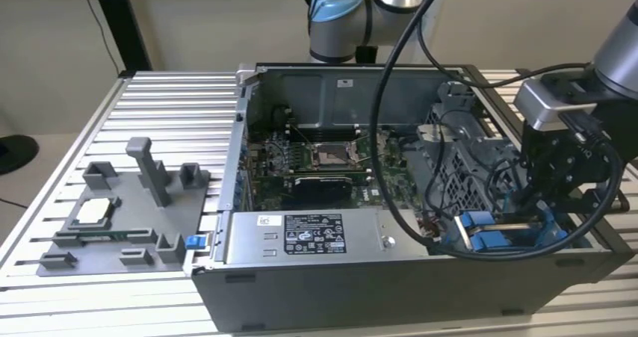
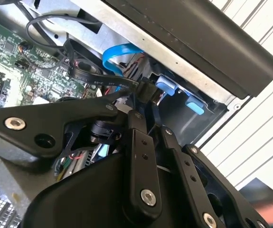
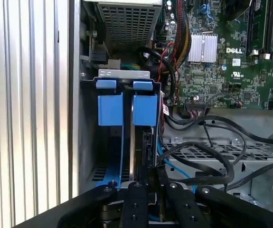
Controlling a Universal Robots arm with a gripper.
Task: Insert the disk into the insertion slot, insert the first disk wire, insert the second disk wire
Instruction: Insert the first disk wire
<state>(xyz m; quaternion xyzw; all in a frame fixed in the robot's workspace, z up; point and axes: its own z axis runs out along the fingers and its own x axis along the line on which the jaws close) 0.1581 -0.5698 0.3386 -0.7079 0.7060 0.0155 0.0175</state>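
Beside disk [image 3: 145, 109] | second wrist view: end effector [image 2: 150, 102] pinches wire connector [image 2: 145, 89]

We take this for a robotics lab bench: a slotted aluminium table [image 1: 169, 101] carries an opened desktop computer case [image 1: 399, 292]. A grey jig of holders [image 1: 119, 217] sits at the case's nine o'clock, a robot arm's base [image 1: 339, 23] at twelve, before a bare beige wall [image 1: 199, 23].
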